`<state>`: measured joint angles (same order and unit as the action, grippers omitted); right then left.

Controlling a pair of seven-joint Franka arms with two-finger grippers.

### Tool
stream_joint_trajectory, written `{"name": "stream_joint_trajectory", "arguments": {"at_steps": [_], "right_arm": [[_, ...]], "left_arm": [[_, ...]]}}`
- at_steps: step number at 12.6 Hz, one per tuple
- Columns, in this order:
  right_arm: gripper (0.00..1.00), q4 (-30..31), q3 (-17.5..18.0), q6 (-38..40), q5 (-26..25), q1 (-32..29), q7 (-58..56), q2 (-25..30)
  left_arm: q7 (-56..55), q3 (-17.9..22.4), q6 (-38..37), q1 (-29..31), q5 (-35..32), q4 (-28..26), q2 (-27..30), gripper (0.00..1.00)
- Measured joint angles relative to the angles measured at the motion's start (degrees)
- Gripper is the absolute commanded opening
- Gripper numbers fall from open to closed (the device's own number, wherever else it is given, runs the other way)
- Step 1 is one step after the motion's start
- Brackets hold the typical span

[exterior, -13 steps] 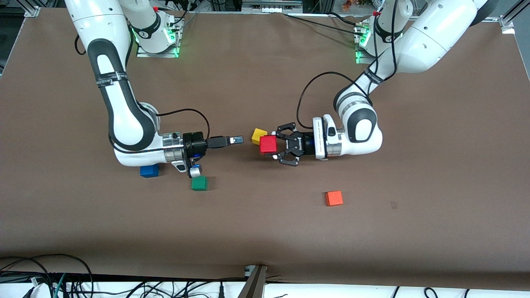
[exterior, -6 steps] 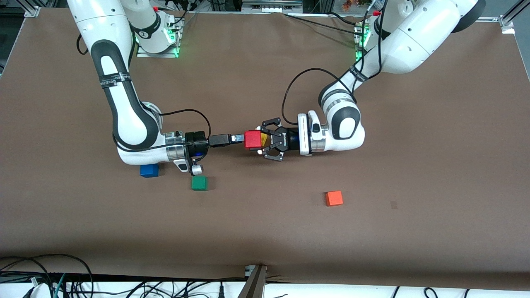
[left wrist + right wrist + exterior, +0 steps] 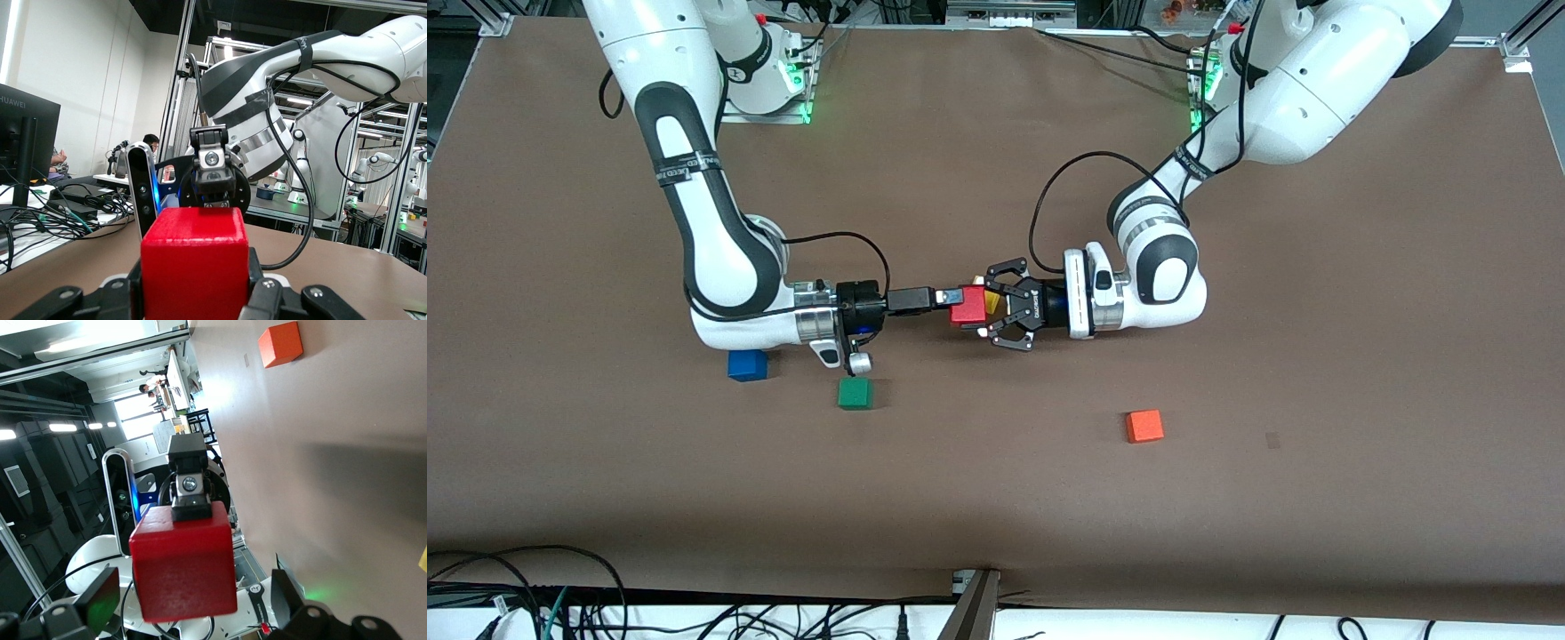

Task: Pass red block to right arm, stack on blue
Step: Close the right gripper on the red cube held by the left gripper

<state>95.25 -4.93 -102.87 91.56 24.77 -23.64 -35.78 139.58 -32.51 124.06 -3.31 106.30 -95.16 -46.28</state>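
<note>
Red block (image 3: 967, 305): held up over the middle of the table, between the 2 grippers, its near face filling the lower centre of the left wrist view (image 3: 195, 263) and showing as a red cube in the right wrist view (image 3: 183, 562).
Left gripper (image 3: 985, 307): lying level over the table, its openwork black fingers clamped on the red block from the side toward the left arm's base (2 finger links show either side of the cube in the left wrist view).
Right gripper (image 3: 953, 297): also level, pointing at the left gripper; its slim black fingers stand spread apart, with the upper fingertip at the red block's edge. Whether it touches the block I cannot tell.
Right arm (image 3: 720, 249): reaches from its base at the top of the front view down toward the table's middle.
Yellow cube (image 3: 991, 303): on the table under the left gripper, mostly hidden by the fingers and the red block.
Blue cube (image 3: 747, 365): on the table just beside the right arm's wrist, nearer to the front camera than it.
Green cube (image 3: 855, 394): on the table near the blue cube, a little nearer to the front camera.
Orange cube (image 3: 1144, 426): alone on the table toward the left arm's end, well apart from the others (image 3: 281, 344).
</note>
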Motion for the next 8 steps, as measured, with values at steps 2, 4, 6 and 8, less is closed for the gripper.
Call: {"name": "stream_joint_trajectory", "arguments": {"at_steps": [2, 4, 6, 8], "right_arm": [[0.7, 0.0, 0.0, -0.47, 0.03, 0.39, -0.02, 0.0], [0.22, 0.0, -0.04, -0.55, 0.05, 0.4, -0.09, 0.0], [0.17, -0.19, -0.11, -0.53, 1.11, 0.32, -0.24, 0.2], [0.16, -0.25, -0.15, -0.56, 1.22, 0.31, -1.21, 0.26]], "left_arm": [[0.01, -0.01, 0.0, -0.68, 1.27, 0.04, -0.01, 0.0], [0.07, -0.01, 0.0, -1.03, 1.68, 0.61, 0.0, 0.0], [0.08, 0.13, 0.44, -1.06, 1.68, 0.76, -0.08, 0.0], [-0.3, 0.12, 0.44, -1.08, 1.79, 0.88, -0.11, 0.0]]}}
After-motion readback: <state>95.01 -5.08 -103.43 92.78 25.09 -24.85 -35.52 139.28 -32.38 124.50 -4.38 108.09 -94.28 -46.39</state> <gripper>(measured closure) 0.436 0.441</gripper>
